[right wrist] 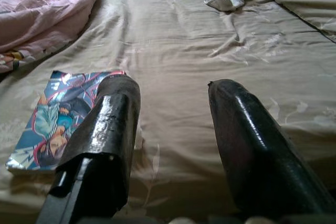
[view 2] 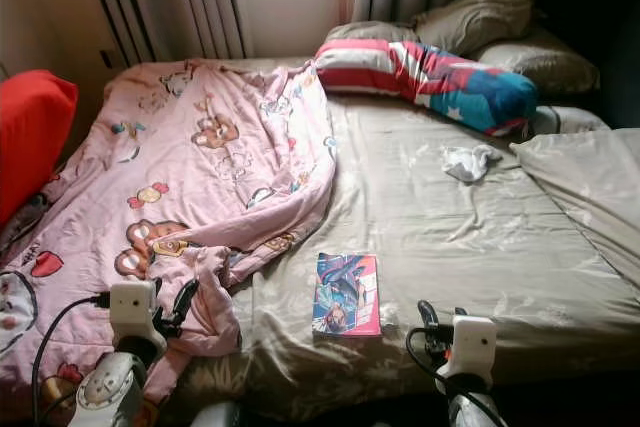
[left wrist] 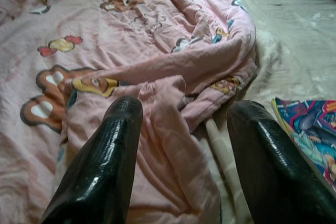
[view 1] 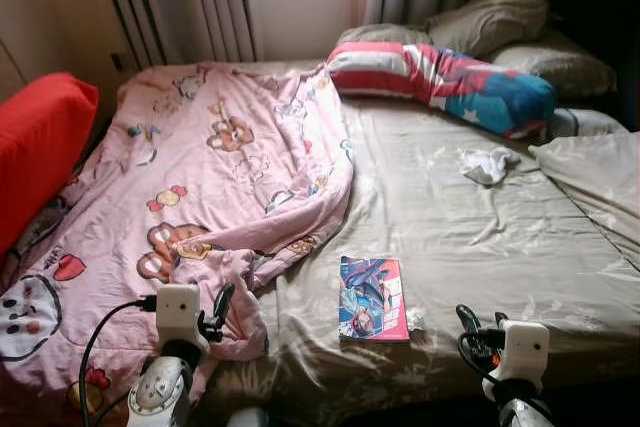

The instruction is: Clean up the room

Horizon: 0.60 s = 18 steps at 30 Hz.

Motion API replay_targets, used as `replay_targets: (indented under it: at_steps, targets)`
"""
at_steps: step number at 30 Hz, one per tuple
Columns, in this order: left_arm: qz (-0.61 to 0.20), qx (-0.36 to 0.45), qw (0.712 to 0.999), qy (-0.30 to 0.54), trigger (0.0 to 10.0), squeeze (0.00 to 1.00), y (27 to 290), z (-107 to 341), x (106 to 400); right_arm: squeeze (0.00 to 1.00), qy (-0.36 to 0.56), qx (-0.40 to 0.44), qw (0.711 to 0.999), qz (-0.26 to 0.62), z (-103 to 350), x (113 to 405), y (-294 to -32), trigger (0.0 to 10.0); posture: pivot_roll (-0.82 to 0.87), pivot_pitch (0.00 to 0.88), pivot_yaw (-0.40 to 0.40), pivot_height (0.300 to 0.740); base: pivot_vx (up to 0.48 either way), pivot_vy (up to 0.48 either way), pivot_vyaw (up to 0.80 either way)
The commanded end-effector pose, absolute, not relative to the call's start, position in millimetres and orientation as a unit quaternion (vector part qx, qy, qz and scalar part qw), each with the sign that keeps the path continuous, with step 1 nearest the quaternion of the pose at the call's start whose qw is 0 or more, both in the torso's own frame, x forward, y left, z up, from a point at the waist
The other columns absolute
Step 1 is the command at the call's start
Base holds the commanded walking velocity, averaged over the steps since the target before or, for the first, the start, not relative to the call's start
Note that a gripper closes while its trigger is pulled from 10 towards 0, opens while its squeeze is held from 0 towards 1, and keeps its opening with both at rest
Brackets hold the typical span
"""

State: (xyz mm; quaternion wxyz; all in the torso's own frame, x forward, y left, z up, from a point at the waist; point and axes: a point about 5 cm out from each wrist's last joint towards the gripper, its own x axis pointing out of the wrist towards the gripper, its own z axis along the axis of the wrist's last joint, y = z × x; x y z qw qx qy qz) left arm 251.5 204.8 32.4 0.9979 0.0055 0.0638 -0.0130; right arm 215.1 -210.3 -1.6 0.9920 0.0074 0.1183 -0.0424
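Right wrist view: book (right wrist: 58,114) beside open right claw (right wrist: 173,129).

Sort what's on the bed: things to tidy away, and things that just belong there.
To tidy: pink blanket, crumpled across the bed's left half; comic book, on the sheet near the front edge; small white cloth, near the pillows.

Belongs there: striped pillow; grey pillows; red cushion.
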Motion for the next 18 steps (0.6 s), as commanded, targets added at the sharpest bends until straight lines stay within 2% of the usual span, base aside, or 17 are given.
replay_targets:
  at_steps: [1, 18]
  targets:
    - [-0.017, 0.010, 0.997, 0.078, 10.0, 0.00, 204.7, 27.9, 249.1, 0.00, 0.123, 0.002, 0.992, -0.039, -3.3, 214.1, -209.5, 10.0, -0.10, 0.048, 0.011, 0.635, 0.000, 0.000, 0.00]
    - [-0.014, 0.009, 0.997, 0.074, 10.0, 0.00, 205.5, 30.3, 251.3, 0.00, 0.126, 0.001, 0.991, -0.038, -4.5, 214.0, -209.7, 10.0, -0.10, 0.059, 0.009, 0.635, 0.000, 0.000, 0.00]
